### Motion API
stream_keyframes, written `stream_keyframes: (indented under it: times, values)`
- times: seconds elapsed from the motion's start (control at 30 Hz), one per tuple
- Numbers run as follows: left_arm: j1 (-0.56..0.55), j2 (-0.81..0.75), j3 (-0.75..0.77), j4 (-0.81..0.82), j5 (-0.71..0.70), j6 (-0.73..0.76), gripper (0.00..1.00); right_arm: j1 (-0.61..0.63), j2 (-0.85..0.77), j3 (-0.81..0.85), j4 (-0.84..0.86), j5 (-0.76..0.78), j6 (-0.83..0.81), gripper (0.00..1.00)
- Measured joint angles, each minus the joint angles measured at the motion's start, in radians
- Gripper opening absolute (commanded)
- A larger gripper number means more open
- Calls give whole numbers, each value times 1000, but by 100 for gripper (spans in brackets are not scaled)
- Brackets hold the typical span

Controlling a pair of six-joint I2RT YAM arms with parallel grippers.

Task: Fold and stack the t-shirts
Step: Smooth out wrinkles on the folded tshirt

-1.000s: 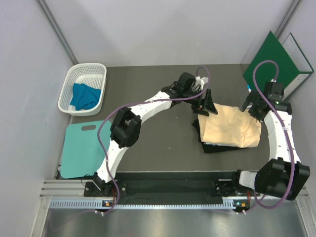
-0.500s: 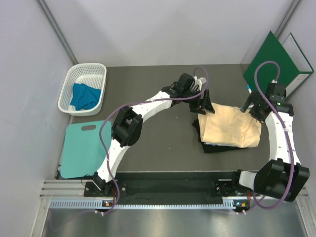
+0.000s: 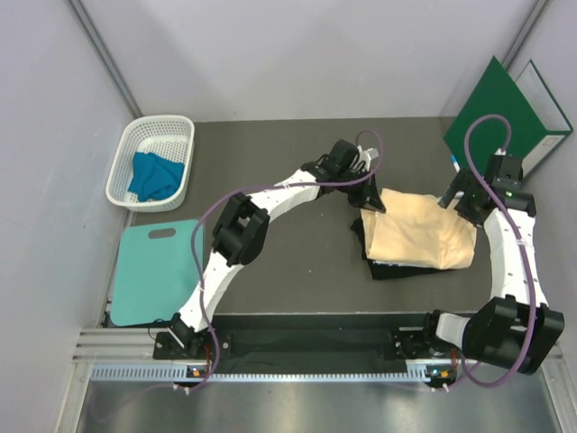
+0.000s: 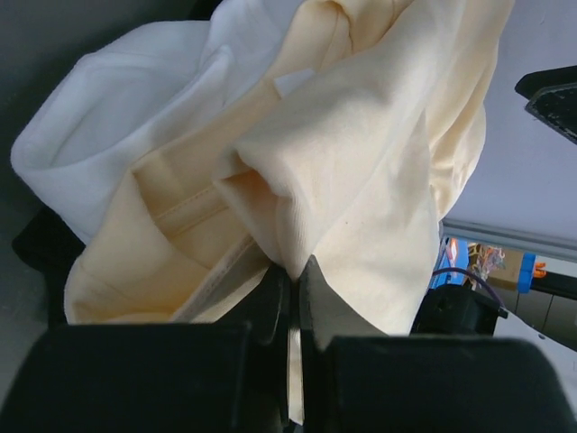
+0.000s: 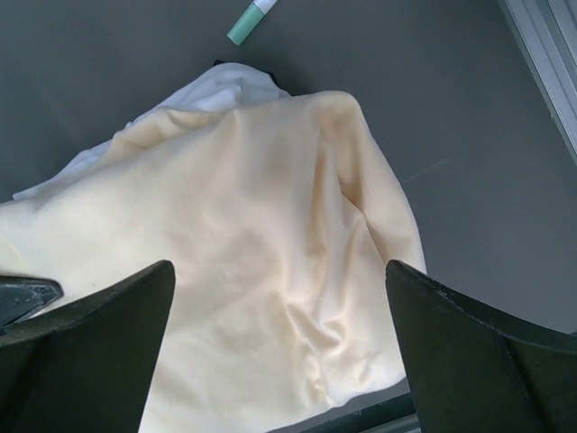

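Folding step: by my reading, taking the peach-yellow t-shirt (image 3: pixel 424 236) by two opposite edges so it can be lifted and spread flat.
Grip, left pincer (image 4: pixel 290 271): closed on a bunched ridge of peach-yellow cloth, at the shirt's edge farthest from the green folder (image 3: pixel 496 113).
Grip, right pincer (image 3: pixel 455 200): wide open and holding nothing, above the shirt's edge nearest the green folder.
Shirt's place: folded into a rough rectangle on the stack near the green folder, lying over a dark t-shirt (image 3: pixel 362 248). A white t-shirt (image 4: pixel 117 117) peeks out beneath it on the side away from the folder.
Doing it well: the right pincer should probably close on peach cloth only, at the outer hem, then both should rise together and evenly.
Risk: the left pinch may hold several layers, and the white shirt could drag along.
Blue t-shirt (image 3: pixel 151 176): in the basket (image 3: pixel 122 171), well apart from the green folder.
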Motion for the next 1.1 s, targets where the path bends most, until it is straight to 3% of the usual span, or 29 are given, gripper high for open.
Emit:
stream_keyframes:
  times: [0.43,0.83,0.9,0.97,1.0,1.1]
  values:
    - [13,-234,-148,-3,-33,5,0,-1,69,-80,64,-37,1,100]
    - [15,-242,-247,-42,-66,13,3,-1,180,-79,111,-49,0,100]
    - [16,-238,-247,-50,-71,18,40,0,179,-76,106,-41,-2,100]
    - [16,-233,-246,-65,-79,36,90,1,171,-58,90,-29,-10,100]
    - [16,-233,-246,-74,-85,49,99,2,158,-43,78,-21,-17,100]
    - [22,-233,-246,-124,-116,68,99,12,91,17,48,-6,-26,100]
